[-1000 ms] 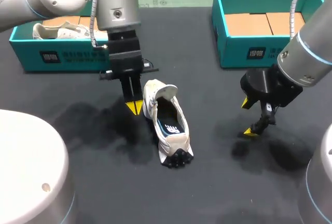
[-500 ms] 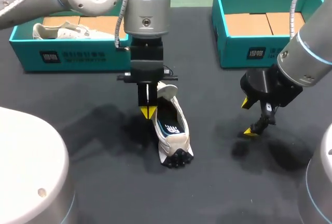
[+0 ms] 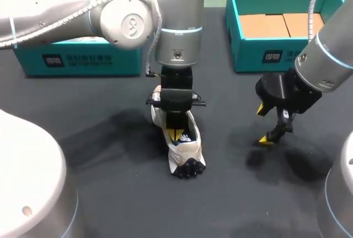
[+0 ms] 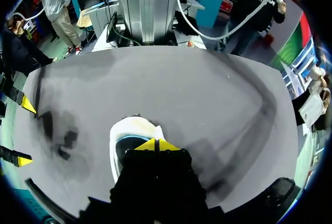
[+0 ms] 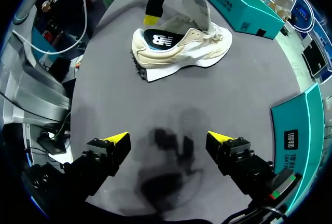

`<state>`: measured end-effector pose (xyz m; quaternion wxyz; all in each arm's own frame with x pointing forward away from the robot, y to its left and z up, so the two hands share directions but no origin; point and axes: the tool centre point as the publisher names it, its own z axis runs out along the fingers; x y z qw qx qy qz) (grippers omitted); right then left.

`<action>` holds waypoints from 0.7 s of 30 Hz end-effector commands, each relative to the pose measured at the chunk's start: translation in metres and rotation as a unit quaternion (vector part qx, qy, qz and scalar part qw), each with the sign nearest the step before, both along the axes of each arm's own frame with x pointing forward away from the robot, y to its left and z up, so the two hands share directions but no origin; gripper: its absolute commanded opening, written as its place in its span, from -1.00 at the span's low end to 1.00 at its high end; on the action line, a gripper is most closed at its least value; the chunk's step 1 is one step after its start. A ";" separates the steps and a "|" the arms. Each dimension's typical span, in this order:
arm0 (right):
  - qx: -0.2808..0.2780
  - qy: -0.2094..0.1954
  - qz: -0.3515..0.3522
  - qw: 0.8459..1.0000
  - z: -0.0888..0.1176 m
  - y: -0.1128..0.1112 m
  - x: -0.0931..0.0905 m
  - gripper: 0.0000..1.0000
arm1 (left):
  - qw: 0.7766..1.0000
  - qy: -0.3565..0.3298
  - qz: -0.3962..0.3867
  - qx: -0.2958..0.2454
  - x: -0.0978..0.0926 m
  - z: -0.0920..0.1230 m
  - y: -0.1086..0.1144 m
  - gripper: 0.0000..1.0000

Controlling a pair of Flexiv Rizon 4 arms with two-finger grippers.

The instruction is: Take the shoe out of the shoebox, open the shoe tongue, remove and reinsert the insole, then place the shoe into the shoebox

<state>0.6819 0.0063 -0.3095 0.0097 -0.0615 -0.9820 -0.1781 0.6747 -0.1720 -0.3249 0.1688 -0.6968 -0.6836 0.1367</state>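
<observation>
The left tool (image 3: pixel 175 135), its yellow tips pressed together into a narrow point, hung over the opening of the white shoe (image 3: pixel 186 152), aimed down at the dark insole (image 5: pixel 158 38); whether the tips touched the insole could not be told. The shoe stood on its sole near the middle of the black tabletop (image 3: pixel 121 205), outside both boxes, with its black studded end toward six o'clock in the head view. At about three o'clock from the shoe and well apart from it, the right tool (image 3: pixel 263 125) hovered well above the tabletop with its fingers spread wide and nothing between them. In its wrist view the shoe lay ahead of those fingers, side-on. A teal shoebox (image 3: pixel 77 61) sat at ten o'clock from the shoe, partly behind the left arm. A second shoebox (image 3: pixel 270 56), lined with brown cardboard, sat at two o'clock, beyond the right tool.
</observation>
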 end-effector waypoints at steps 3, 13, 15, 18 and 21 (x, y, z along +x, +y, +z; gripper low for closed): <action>0.000 -0.001 -0.001 1.000 -0.001 0.000 -0.001 1.00 | 1.000 -0.009 -0.002 0.007 0.003 -0.019 -0.010 -1.00; 0.000 -0.001 -0.001 1.000 -0.001 0.000 -0.001 1.00 | 1.000 -0.019 0.013 -0.009 0.004 -0.026 -0.008 -1.00; 0.000 -0.001 -0.001 1.000 -0.001 0.000 -0.001 1.00 | 0.999 -0.028 0.019 -0.022 0.003 -0.014 -0.006 -1.00; 0.000 -0.001 -0.001 1.000 -0.001 0.000 -0.001 1.00 | 0.999 -0.034 0.019 -0.027 -0.002 -0.006 -0.008 -1.00; 0.000 -0.001 -0.001 1.000 -0.001 0.000 -0.001 1.00 | 0.999 -0.028 0.015 -0.018 -0.007 -0.015 -0.017 -1.00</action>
